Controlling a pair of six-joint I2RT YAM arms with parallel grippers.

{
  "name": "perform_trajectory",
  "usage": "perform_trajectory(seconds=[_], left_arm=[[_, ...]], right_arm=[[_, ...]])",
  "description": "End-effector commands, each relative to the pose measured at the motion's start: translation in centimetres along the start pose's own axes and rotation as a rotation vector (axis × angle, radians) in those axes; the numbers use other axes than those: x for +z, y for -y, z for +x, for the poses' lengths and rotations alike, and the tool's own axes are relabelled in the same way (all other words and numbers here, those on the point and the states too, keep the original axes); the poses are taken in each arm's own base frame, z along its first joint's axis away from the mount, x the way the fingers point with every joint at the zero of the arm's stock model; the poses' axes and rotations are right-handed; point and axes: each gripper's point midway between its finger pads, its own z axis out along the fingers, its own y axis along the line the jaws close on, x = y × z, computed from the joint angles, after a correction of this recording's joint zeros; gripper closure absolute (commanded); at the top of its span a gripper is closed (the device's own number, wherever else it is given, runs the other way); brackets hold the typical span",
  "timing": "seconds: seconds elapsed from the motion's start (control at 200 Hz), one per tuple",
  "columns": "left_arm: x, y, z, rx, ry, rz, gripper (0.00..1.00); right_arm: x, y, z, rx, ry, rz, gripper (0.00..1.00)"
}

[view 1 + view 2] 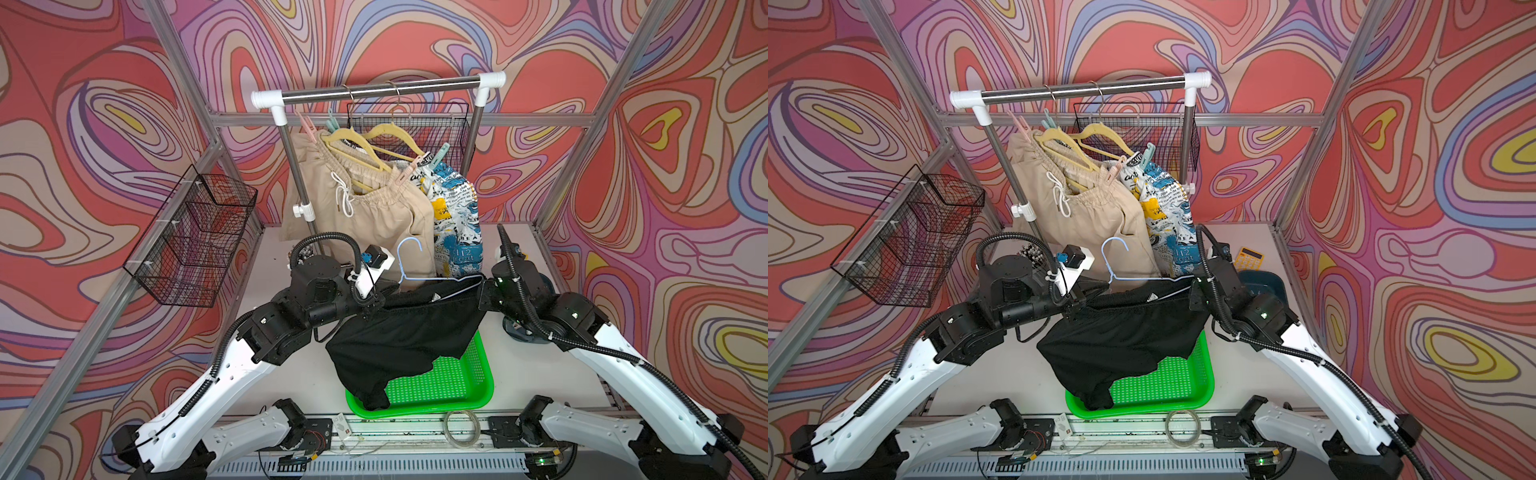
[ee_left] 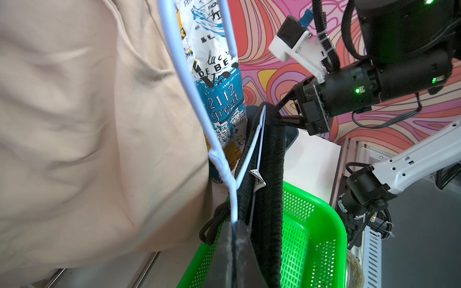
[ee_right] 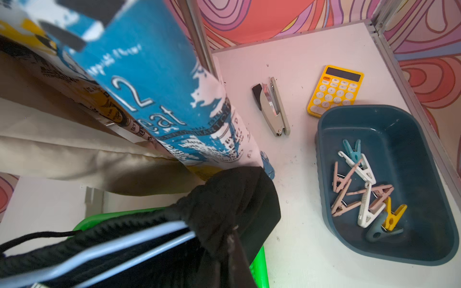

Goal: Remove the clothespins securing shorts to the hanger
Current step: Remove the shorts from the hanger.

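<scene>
Two sets of jaws clenched over the green basket (image 1: pixel 449 380): your left gripper (image 2: pixel 235 234) nips the wire hanger (image 2: pixel 219 160) at one end, your right gripper (image 3: pixel 233 237) bunches the black shorts (image 1: pixel 407 336) at the other.
— Where are the clothespins (image 1: pixel 306 124)?
— Pink and mint, on the rack (image 1: pixel 374 90), pinning the beige shorts (image 1: pixel 374 220) and printed shorts (image 1: pixel 457 224) to yellow hangers (image 1: pixel 386 129); more lie in the blue tub (image 3: pixel 419 149). They look light, stiff, springy: squeeze the splayed tails. Expect soft cloth to sag and slide off once you free it.
</scene>
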Motion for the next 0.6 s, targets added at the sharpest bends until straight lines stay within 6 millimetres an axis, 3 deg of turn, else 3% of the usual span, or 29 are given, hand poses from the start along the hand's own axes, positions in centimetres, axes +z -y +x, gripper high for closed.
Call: perform_trajectory(seconds=[0.0,0.24,0.476,0.591], left_arm=[[-1.8,-1.0,-2.9,0.012,0.124,-0.062,1.00],[-1.5,-1.4,-2.6,0.004,0.121,-0.075,1.00],[-1.8,-1.4,-2.7,0.011,0.132,-0.080,1.00],[-2.0,-1.3,-2.8,0.013,0.140,-0.078,1.00]], right_arm=[[-0.7,1.4,0.1,0.025,0.012,0.031,1.00],[-1.6,0.9,0.2,0.037,0.005,-0.019,1.00],[-2.8,2.7,0.1,0.042,0.030,0.038,1.00],[-2.3,3.0,0.4,0.016,0.012,0.067,1.00]])
